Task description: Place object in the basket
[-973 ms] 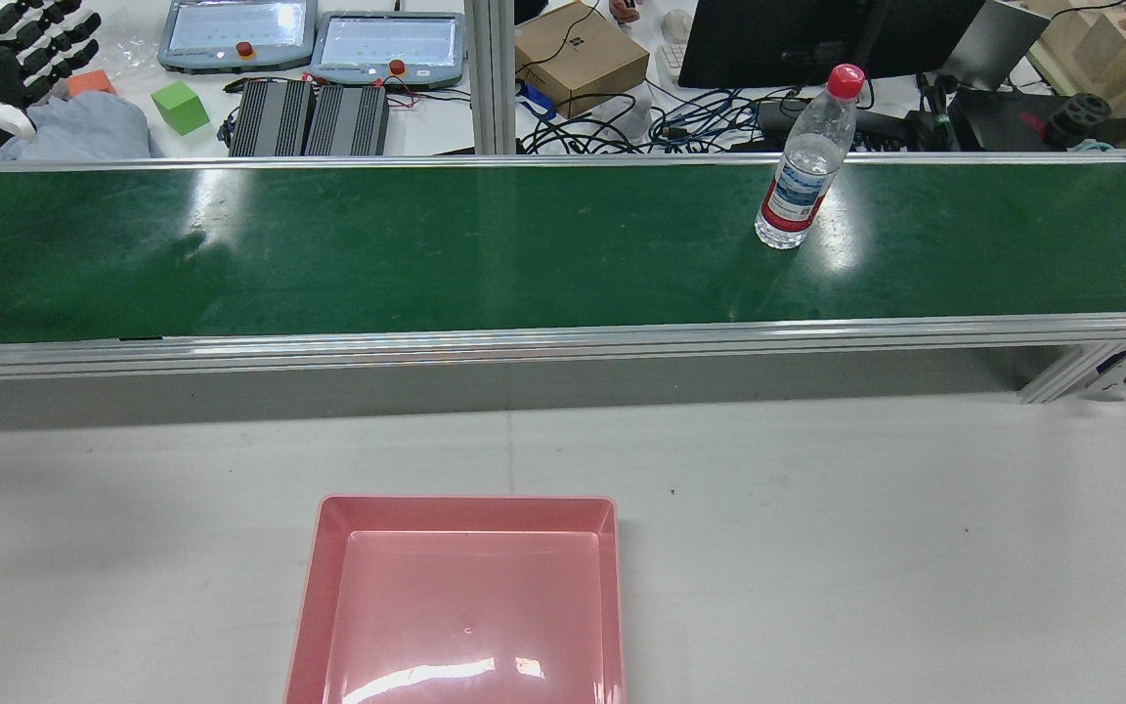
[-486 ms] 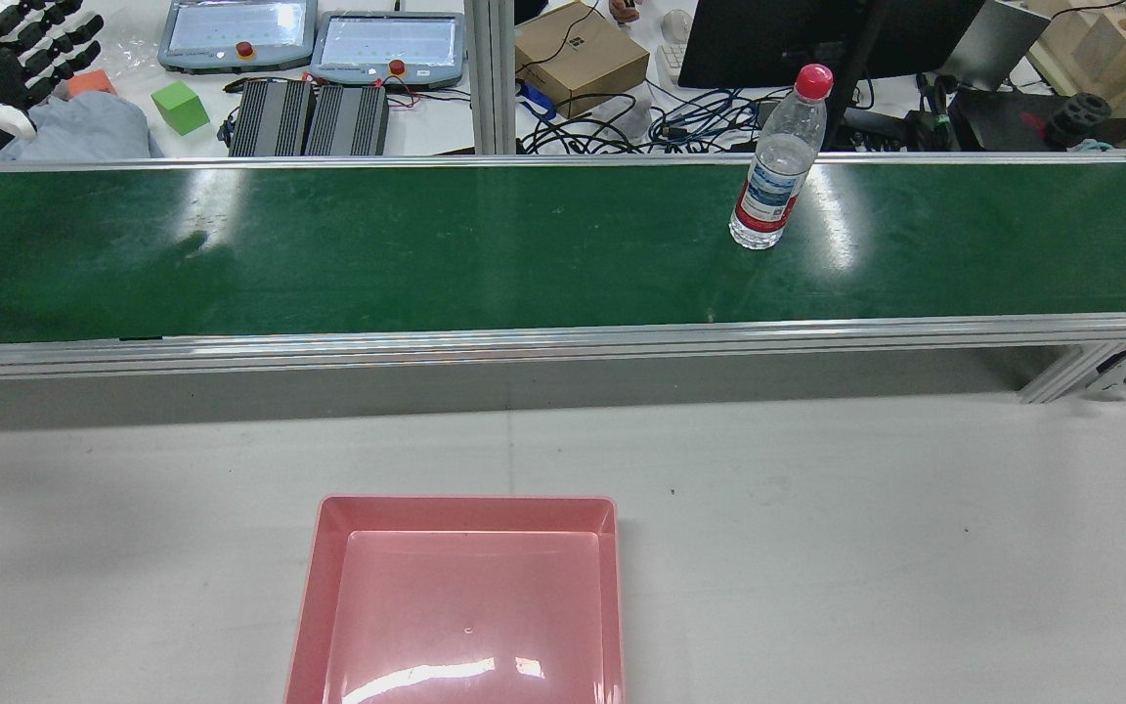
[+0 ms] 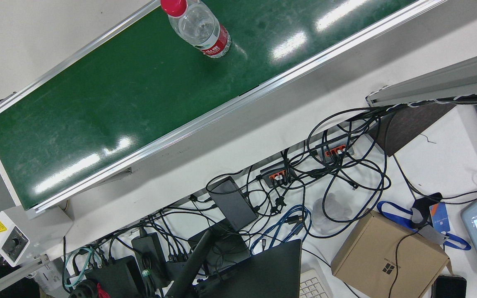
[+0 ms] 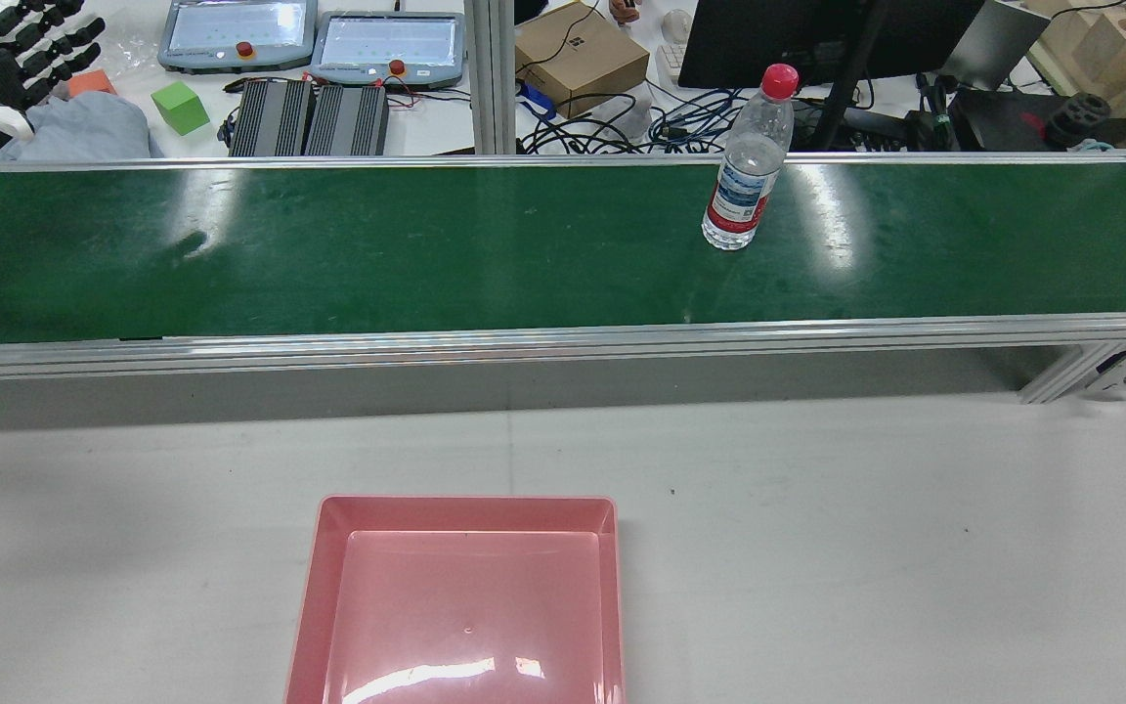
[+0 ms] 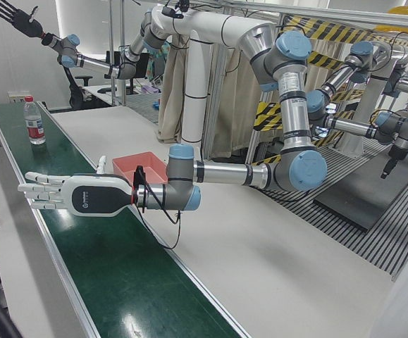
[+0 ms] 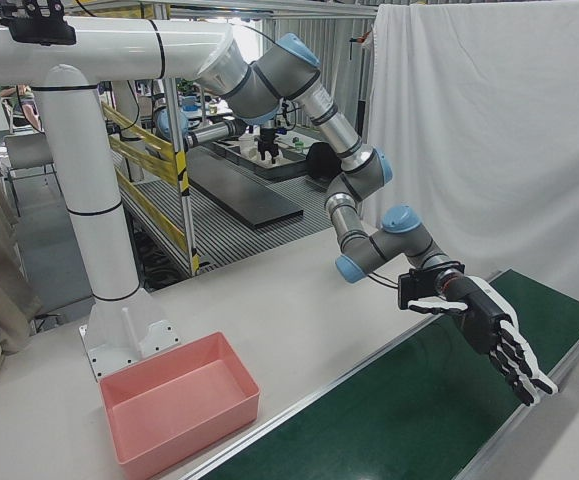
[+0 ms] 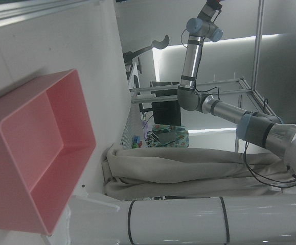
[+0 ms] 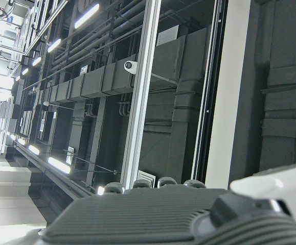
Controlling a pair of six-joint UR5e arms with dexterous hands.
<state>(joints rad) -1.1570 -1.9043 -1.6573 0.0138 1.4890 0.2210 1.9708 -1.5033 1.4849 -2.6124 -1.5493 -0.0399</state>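
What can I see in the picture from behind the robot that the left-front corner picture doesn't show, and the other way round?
Only the rear view shows the clutter beyond the belt: two tablets, a cardboard box, a green cube, cables and a monitor.

Only the left-front view shows the whole arm and the left hand in full, open over the belt, fingers spread, plus other robot arms farther back.

Both show the water bottle standing upright on the green belt, and the empty pink basket on the table.

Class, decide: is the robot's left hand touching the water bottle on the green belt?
Apart. In the left-front view the left hand hovers open over the belt, while the water bottle stands upright far along it.
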